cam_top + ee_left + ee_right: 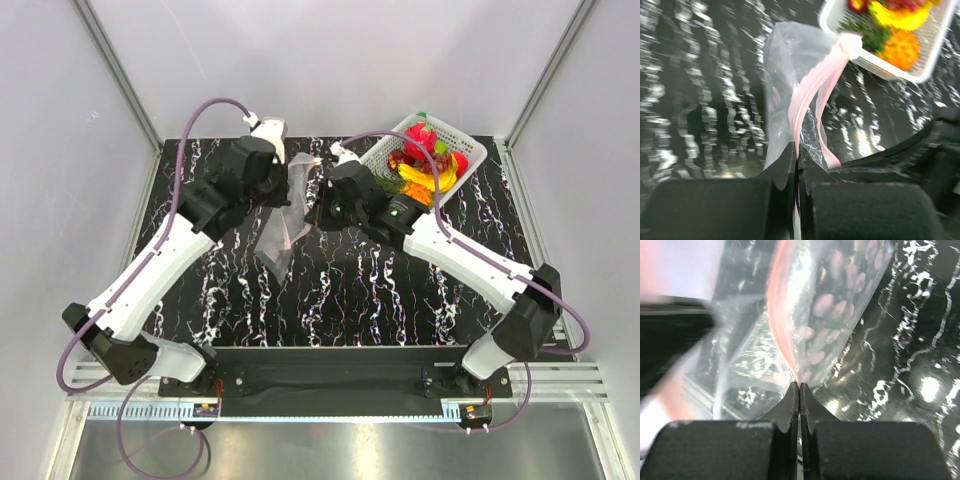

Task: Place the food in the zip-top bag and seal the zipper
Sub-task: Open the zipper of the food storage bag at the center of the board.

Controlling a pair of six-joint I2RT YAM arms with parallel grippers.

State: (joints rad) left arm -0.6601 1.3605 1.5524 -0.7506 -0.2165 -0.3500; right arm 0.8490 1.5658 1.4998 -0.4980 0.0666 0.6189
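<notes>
The clear zip-top bag (283,235) hangs above the black marbled table between my two grippers. My left gripper (283,190) is shut on the bag's pink zipper strip (807,95) at one side, shown in the left wrist view (798,152). My right gripper (318,205) is shut on the zipper strip (779,320) at the other side, shown in the right wrist view (799,386). The bag's pale round spots (822,305) show there. The orange pineapple (902,48) with its green top lies in the white basket (470,152). Dark red grape-like pieces (408,158) lie there too.
The white lattice basket stands at the table's back right and also holds a yellow banana (432,180) and bright red round fruits (422,135). The basket's rim (880,70) shows in the left wrist view. Grey walls enclose the table.
</notes>
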